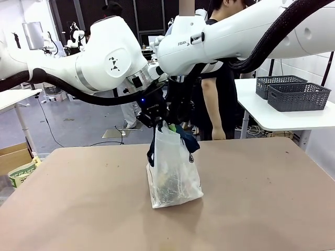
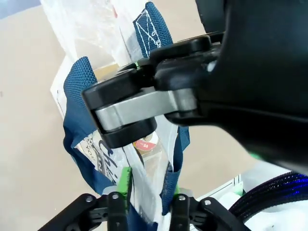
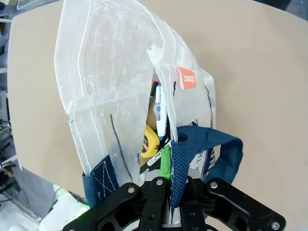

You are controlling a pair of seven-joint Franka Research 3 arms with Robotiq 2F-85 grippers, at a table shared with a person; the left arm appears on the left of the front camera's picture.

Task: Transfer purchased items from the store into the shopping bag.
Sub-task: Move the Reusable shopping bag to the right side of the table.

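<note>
1. Table [image 1: 78, 209]: a bare brown top is seen around the shopping bag [image 1: 175, 178], which stands upright near its middle; no loose goods are seen lying on it.
2. Shopping bag: its top is gathered and held up by both arms. The purchased items [image 3: 153, 139] are seen inside through the open mouth, yellow and dark shapes well down in the bag. Loading is judged largely done; lifting or handing over is judged to be what is left.
3. Right gripper [image 3: 169, 185]: jaws are pressed together on a navy strap handle [image 3: 180, 163].
4. Left gripper [image 2: 147, 199]: jaws are set narrow, with plastic and a second navy strap between the green pads [image 2: 125, 180]; firmness of grip cannot be told.
</note>
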